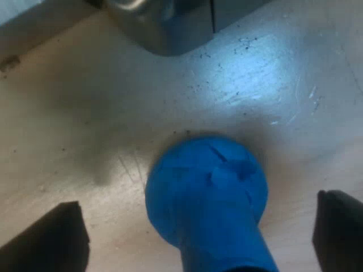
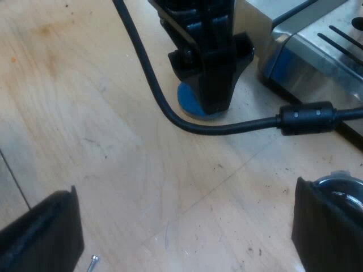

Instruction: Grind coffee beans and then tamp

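Left pincer (image 1: 198,226) hangs wide around the blue tamper (image 1: 207,192), which stands on the tabletop (image 1: 85,113) by the espresso machine (image 1: 164,22), not yet gripped. Right pincer (image 2: 184,226) gapes wide, holding nothing; the metal rim (image 2: 340,190) beside it is perhaps the holder. Tamping is left to do; grinding I cannot judge.

- We see the tamper (image 1: 207,198) in solid bright blue.
- Our table (image 1: 85,113) is pale wood grain, flecked with dark specks.
- The espresso machine (image 2: 306,51) is silver, with dark slots.
- Our right gripper (image 2: 184,229) has black fingers (image 2: 42,235).
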`<move>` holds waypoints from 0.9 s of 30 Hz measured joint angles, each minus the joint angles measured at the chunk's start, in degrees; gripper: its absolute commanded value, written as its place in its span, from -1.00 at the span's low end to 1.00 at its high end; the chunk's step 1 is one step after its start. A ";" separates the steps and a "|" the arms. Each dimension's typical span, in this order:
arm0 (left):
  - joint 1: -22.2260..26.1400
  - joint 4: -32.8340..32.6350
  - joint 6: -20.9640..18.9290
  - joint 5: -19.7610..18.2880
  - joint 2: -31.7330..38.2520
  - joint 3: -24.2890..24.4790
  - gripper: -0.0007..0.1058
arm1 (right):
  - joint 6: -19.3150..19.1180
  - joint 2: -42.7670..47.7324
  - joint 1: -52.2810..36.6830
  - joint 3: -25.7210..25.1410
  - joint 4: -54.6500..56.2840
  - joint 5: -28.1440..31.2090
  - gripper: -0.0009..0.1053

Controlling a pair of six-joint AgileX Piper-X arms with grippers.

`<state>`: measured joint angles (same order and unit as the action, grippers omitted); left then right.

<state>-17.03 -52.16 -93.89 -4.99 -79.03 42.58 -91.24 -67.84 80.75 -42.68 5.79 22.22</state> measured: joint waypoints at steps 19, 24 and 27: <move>-4.82 -1.89 1.28 -0.42 7.62 -0.26 -0.98 | -6.75 5.78 0.00 0.00 2.88 6.90 0.46; -8.60 -2.18 1.28 -0.47 13.20 -0.26 -0.98 | -6.88 9.83 0.00 2.47 5.77 10.41 0.46; -10.85 -3.01 1.28 -0.47 15.58 -0.26 -0.98 | -6.88 12.47 0.00 5.62 6.00 10.66 0.46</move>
<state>-27.88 -55.17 -92.60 -5.46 -63.44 42.31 -98.12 -55.37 80.75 -37.06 11.79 32.88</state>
